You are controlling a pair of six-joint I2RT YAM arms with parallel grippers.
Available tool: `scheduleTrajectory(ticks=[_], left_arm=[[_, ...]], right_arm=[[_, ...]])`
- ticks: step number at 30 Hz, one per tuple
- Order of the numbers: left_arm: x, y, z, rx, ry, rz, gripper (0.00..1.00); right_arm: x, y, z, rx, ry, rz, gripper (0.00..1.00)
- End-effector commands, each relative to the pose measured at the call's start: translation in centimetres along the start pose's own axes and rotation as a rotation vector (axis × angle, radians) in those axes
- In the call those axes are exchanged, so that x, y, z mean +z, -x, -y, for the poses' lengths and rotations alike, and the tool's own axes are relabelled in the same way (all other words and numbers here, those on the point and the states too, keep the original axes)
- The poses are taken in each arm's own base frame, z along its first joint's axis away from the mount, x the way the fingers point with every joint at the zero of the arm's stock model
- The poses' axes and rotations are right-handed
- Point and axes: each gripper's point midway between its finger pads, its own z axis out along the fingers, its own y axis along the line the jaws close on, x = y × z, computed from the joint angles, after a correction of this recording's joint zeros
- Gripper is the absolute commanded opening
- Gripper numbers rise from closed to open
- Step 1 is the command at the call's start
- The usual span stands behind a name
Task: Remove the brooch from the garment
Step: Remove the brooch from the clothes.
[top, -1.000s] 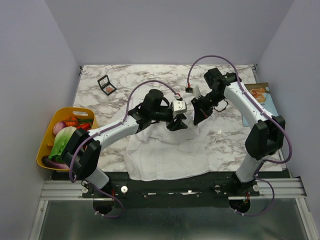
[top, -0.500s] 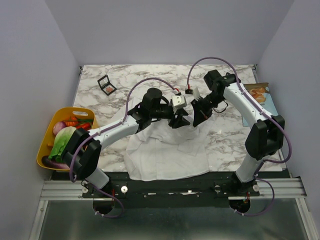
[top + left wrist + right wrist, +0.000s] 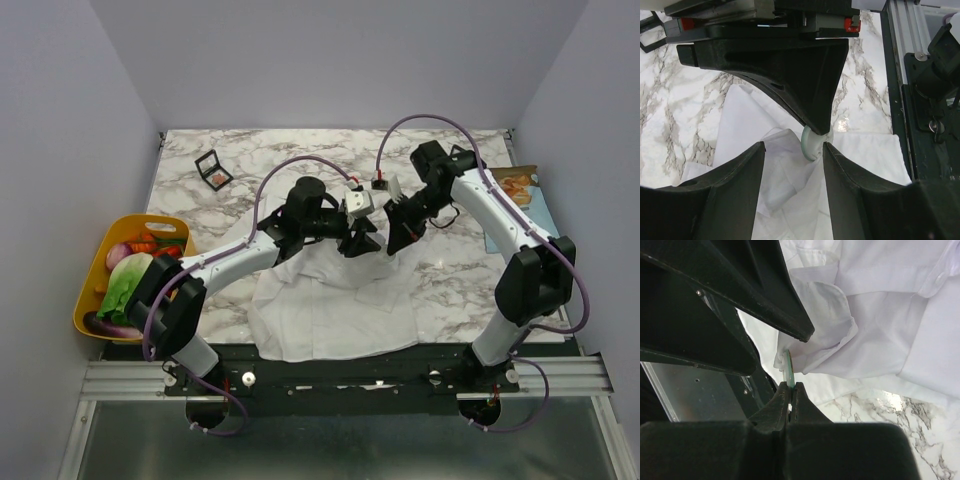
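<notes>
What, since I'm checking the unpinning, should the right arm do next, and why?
Probably ease the right gripper gently away from the shirt. Its fingers are shut on the brooch rim, and the brooch sits against a lifted fold of shirt beside the left fingers.

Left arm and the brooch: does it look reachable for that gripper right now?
Probably yes. The right gripper is shut on the brooch, its fingers covering part of it. The left gripper straddles bunched garment right beside the pin, so the brooch is close enough to grab.
</notes>
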Motion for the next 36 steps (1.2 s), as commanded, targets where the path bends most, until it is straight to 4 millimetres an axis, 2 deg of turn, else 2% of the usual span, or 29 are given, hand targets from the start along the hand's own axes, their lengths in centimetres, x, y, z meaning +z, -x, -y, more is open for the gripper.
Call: scheduleTrajectory(ticks=[1, 8, 14, 24, 36], left_arm=[[0.2, -0.4, 0.3, -0.008, -0.016, 0.004, 0.59], [0.6, -0.6, 1.3, -0.018, -0.058, 0.003, 0.59], [1.3, -1.5, 2.2, 0.004, -0.090, -0.034, 0.59], [1.9, -2.6, 1.7, 0.005, -0.062, -0.063, 0.59], [2.0, -2.4, 1.7, -0.006, -0.060, -0.043, 0.48]], right_arm=[[-0.6, 0.4, -0.7, -0.039, 0.009, 0.046, 0.01], [-0.6, 0.7, -0.9, -0.042, 0.015, 0.056, 0.01], [-0.7, 0.7, -1.1, -0.045, 0.016, 0.060, 0.01], [-1.0, 0.8, -1.7, -0.060, 0.033, 0.072, 0.01], [-0.9, 0.6, -1.7, -0.061, 0.034, 0.068, 0.01]])
